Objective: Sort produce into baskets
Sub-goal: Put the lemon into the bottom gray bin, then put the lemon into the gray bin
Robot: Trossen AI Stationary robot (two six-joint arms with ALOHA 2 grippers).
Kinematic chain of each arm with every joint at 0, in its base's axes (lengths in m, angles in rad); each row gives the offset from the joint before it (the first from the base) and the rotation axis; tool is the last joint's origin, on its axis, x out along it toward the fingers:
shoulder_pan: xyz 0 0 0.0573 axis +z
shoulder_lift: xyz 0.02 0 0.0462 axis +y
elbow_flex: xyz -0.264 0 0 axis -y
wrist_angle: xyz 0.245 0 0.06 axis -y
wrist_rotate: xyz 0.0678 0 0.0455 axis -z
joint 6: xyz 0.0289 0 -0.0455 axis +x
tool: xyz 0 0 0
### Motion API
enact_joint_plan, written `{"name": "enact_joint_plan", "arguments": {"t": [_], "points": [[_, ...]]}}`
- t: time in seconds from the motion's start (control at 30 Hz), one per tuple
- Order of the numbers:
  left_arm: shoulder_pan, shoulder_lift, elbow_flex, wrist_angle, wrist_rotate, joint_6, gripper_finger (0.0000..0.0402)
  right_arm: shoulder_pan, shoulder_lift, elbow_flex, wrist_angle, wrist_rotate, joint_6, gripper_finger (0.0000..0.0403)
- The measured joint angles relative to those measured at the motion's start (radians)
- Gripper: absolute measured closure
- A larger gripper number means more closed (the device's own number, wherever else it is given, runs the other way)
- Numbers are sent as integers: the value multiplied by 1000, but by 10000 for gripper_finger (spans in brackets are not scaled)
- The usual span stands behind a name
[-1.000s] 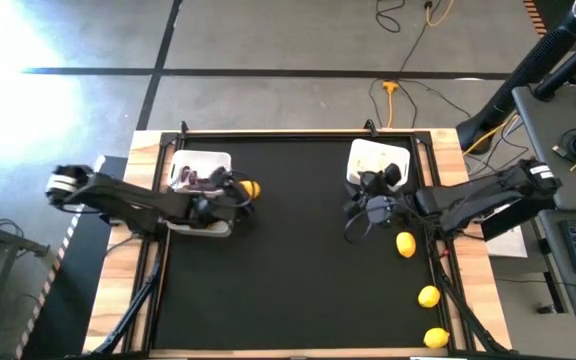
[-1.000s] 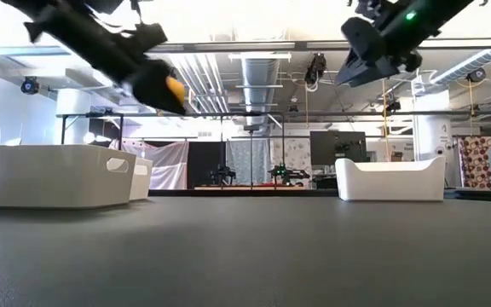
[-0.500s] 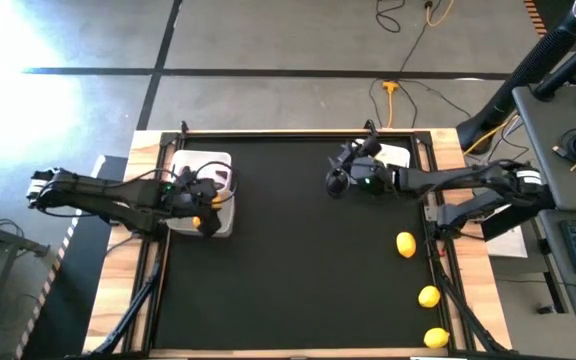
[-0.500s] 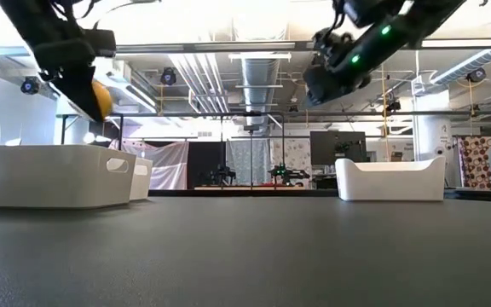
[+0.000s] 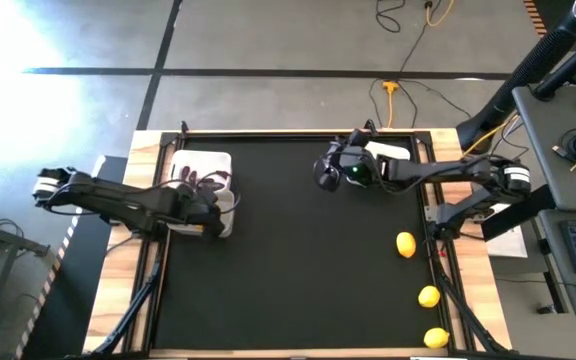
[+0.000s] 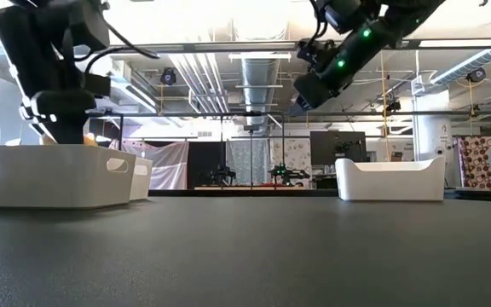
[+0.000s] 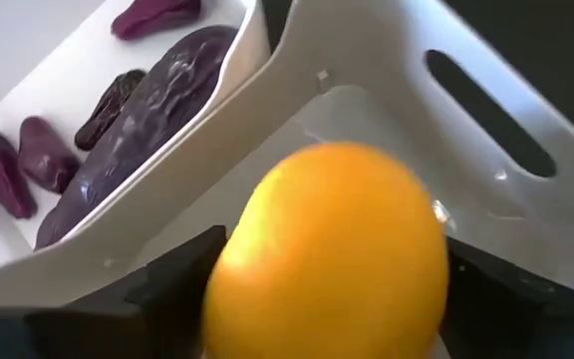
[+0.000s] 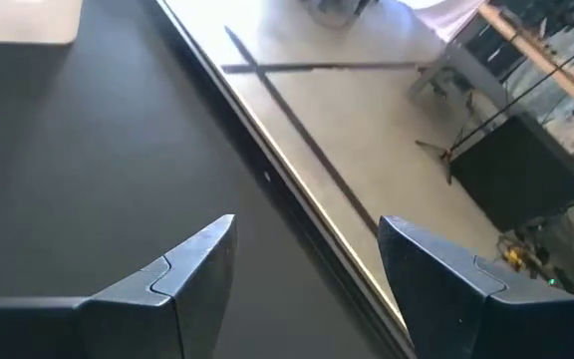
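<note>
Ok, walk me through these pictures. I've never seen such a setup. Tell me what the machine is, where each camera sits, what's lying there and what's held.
It is a robot with two dark arms at a black table, sorting produce into white baskets. One picture looks straight down from above, one looks level across the tabletop, and one comes from a camera on each wrist.

The left tool hangs over the two baskets on the left. A lemon sits right at it, above one basket. I cannot tell if it is gripped or let go. The neighbouring basket holds purple pieces.

The right tool is open and empty, raised above the table beside the third basket. Three more lemons lie loose near the right edge.
</note>
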Motion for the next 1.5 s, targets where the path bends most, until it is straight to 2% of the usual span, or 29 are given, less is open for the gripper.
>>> {"name": "enact_joint_plan", "arguments": {"t": [0.17, 0.3, 0.47, 0.6, 0.67, 0.8, 1.0, 1.1, 1.2, 1.3, 1.5], "points": [[0, 47, 27, -4, -6, -27, 83, 24, -22, 51, -169, -1, 56, 165], [-1, 64, 96, -39, -6, 24, 71, 84, -47, 65, -288, -1, 108, 165], [-3, 73, 208, -76, -27, 110, 71, 171, -81, 59, -453, -1, 283, 165], [-10, 73, 261, -21, -103, 185, 72, 245, -92, 58, -611, -1, 465, 165], [-17, 73, 260, 63, -135, 259, 72, 280, -90, 55, -697, -1, 575, 165], [-23, 73, 201, 354, -132, 448, 73, 340, -84, 31, -904, -29, 847, 165], [-23, 75, 50, 868, -37, 660, 73, 465, -82, 16, -1210, -98, 1295, 165], [-23, 92, -22, 1071, 1, 703, 73, 531, -82, 15, -1348, -106, 1508, 165], [-23, 141, -79, 1233, 90, 707, 73, 576, -82, 1, -1437, -136, 1692, 165], [-23, 223, -111, 1357, 173, 707, 73, 587, -82, -31, -1437, -175, 1795, 165], [-25, 405, -105, 1468, 197, 676, 73, 586, -54, -86, -1406, -357, 1875, 165]]}}
